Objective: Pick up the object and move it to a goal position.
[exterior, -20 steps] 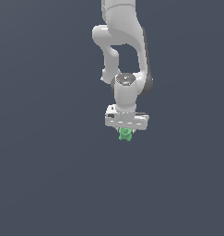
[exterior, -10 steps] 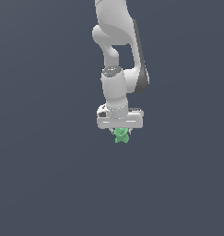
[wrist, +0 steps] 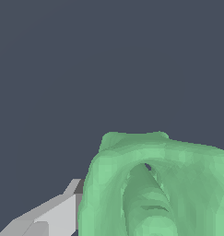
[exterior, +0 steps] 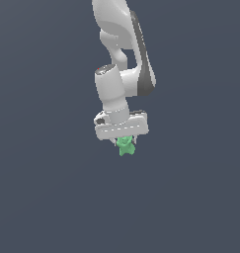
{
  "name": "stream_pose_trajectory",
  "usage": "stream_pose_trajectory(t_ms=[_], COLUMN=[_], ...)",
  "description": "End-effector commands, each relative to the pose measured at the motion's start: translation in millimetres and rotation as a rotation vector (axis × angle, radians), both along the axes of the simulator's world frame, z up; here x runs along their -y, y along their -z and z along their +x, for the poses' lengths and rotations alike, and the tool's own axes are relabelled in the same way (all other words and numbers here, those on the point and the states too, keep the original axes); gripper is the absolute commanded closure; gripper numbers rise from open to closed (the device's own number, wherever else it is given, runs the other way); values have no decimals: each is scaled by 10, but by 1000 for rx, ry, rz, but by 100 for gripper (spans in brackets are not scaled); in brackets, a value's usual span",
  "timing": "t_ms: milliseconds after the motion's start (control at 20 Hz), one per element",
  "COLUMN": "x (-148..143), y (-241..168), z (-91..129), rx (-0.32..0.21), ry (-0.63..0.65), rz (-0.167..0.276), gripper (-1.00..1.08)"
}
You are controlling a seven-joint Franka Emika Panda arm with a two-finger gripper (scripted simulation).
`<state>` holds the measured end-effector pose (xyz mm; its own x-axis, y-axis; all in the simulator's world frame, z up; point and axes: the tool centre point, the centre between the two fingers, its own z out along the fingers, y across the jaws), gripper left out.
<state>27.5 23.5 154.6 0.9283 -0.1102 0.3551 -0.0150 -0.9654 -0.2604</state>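
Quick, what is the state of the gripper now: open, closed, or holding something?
Gripper: closed on the green object, which hangs just under the white hand.

A plain, flat, dark slate-grey backdrop (exterior: 42, 197) fills both views, uniform in tone, with no markings on it.

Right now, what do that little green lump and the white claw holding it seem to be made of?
The green object looks like matte plastic or rubber: flat colour, soft shading on its rounded lobes, no shine. The gripper looks like smooth white moulded plastic or painted metal with a faint sheen. Both are simulator renders, so this is only appearance.
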Motion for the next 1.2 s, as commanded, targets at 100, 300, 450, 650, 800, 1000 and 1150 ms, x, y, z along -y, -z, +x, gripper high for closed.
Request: stream_pose_trajectory(t_ms=[100,300,450,650,800,1000,1150], x=[102,195,267,371,456,583,691], y=[-165,-315,-432,-599,-734,-933,-1099], z=[105,193,259,346,412,502,570], rx=[55,103,141,194,237,299,350], ry=[-30,-58,-79,-108,-132,-166,-195], rz=[27,52,72,99,121,153,180], gripper=[108,108,108,108,108,108,108])
